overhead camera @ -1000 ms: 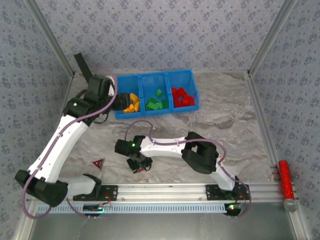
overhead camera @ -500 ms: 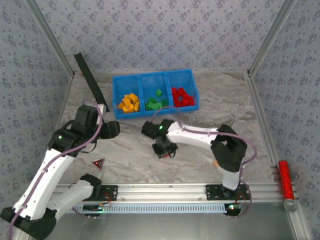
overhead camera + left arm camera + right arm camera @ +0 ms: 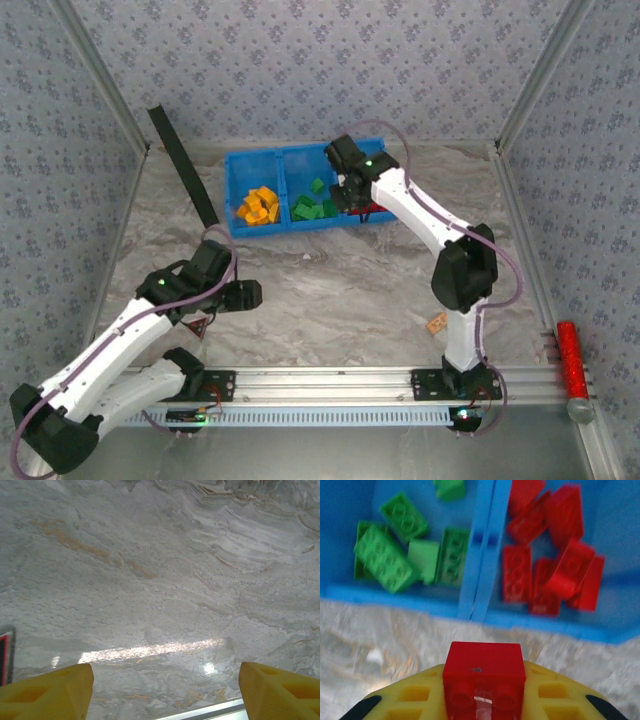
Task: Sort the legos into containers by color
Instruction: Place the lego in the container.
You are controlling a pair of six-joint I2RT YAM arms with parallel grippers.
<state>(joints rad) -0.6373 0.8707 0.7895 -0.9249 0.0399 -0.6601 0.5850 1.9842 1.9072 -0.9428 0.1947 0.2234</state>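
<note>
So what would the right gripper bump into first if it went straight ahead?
Most likely the front wall of the blue bin, right below the divider between its green and red sides. The right gripper, holding a red brick, points there, though depth is hard to judge.

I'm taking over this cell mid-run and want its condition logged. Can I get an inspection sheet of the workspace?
Surface: grey marbled table, glare patch below the left gripper.
Job's things: blue bin holds yellow bricks left, green bricks middle, red bricks right; one red brick is carried.
Clutter: tan tile, red glittery cylinder, red triangular piece, black strip by the left wall.
Grippers: left gripper open, holding nothing; right gripper shut on the red brick, by the bin's near wall.
Cables: cables follow both arms, no snag seen.
Surroundings: patterned walls, metal rail at the near edge.
</note>
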